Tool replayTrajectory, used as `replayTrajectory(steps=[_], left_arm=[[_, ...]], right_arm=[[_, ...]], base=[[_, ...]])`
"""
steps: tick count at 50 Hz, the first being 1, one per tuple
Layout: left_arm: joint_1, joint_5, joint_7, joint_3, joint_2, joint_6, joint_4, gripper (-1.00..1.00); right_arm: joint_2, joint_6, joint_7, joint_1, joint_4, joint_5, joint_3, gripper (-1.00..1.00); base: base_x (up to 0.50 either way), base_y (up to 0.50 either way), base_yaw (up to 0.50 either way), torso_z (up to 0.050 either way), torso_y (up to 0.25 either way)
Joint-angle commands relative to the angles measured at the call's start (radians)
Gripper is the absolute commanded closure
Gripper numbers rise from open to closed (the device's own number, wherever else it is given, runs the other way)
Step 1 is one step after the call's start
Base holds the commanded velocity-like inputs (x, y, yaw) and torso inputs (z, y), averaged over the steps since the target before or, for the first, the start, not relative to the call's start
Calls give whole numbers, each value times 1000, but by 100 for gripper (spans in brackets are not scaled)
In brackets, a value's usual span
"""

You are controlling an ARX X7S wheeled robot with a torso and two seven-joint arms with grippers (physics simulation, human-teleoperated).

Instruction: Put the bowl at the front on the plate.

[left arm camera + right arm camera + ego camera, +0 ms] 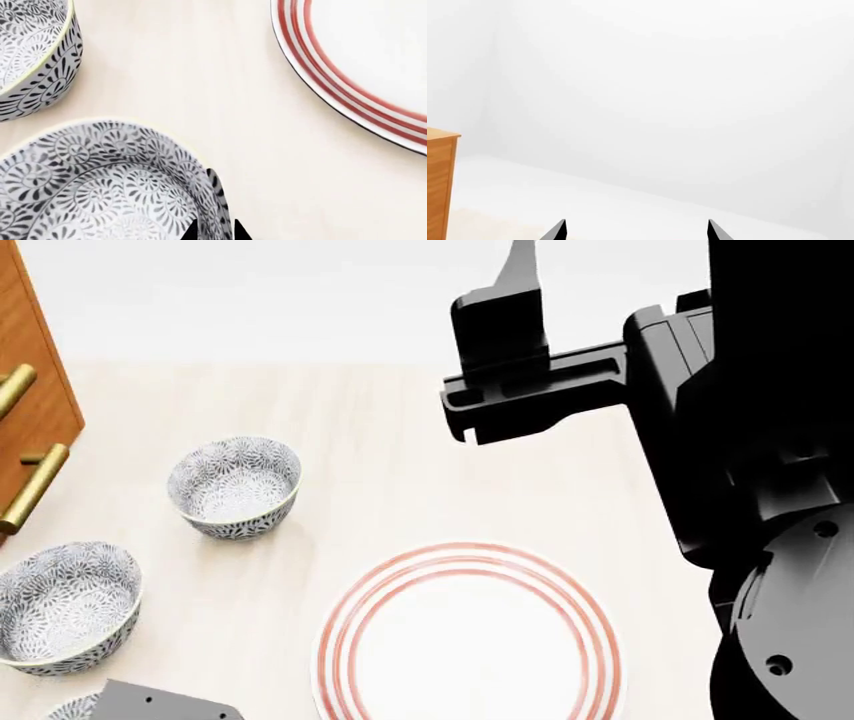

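The bowl (100, 185) at the front, white with dense grey-blue flowers, fills the near part of the left wrist view. My left gripper (215, 231) is shut on the bowl's rim, one dark fingertip inside the wall and one outside. In the head view only a sliver of this bowl (67, 708) shows at the bottom left, beside a grey part of my left arm (160, 702). The plate (467, 558), white with red rings, lies on the table to the bowl's right, apart from it. My right gripper (636, 230) is open, held high, facing a blank wall.
Two more identical bowls stand on the left, one in the middle (64, 605) and one farther back (238, 485). A wooden cabinet (34, 390) with brass handles (34, 485) borders the table's left. My black right arm (747, 490) looms over the table's right side.
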Motion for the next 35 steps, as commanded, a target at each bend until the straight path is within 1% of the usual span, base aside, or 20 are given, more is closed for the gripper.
replayTrajectory(steps=[1, 2, 4, 5, 6, 11, 12, 14, 18, 21, 22, 35], left_arm=[[8, 24, -5, 19, -14, 13, -7, 100], [6, 52, 26, 36, -22, 28, 1, 100], [10, 59, 47, 39, -27, 39, 1, 100], [16, 64, 93, 40, -36, 63, 18, 100], [14, 88, 109, 53, -43, 73, 30, 100], [8, 90, 138, 39, -49, 104, 41, 100], [11, 124, 158, 41, -58, 137, 73, 100], [5, 144, 186, 57, -70, 148, 96, 100], [-9, 137, 157, 48, -69, 136, 98, 100], [-6, 170, 180, 66, -76, 157, 110, 100], [-13, 152, 166, 58, -74, 144, 113, 100], [-43, 159, 172, 68, -84, 147, 164, 100]], right_arm=[[6, -5, 6, 1, -5, 9, -1, -100], [6, -6, 6, 0, -6, 8, -2, -100], [7, -8, 5, -2, -8, 8, -1, -100], [8, -9, 5, -4, -10, 8, -1, -100], [10, -9, 5, -4, -11, 8, -1, -100], [10, -16, -8, -11, -12, -3, -2, -100], [10, -17, -10, -12, -11, -6, -3, -100], [10, -18, -13, -12, -11, -7, -4, -100], [10, -23, -20, -16, -12, -14, -6, -100], [12, -27, -21, -20, -14, -16, -5, -100], [12, -28, -22, -21, -14, -18, -5, -100], [13, -37, -30, -27, -17, -25, -10, -100]], base=[[0, 0, 0, 0, 0], [12, 0, 0, 0, 0], [0, 0, 0, 0, 0], [0, 0, 0, 0, 0], [0, 0, 0, 0, 0], [2, 0, 0, -3, 0], [11, 0, 0, 0, 0], [0, 0, 0, 0, 0], [0, 0, 0, 0, 0], [0, 0, 0, 0, 0], [0, 0, 0, 0, 0], [0, 0, 0, 0, 0]])
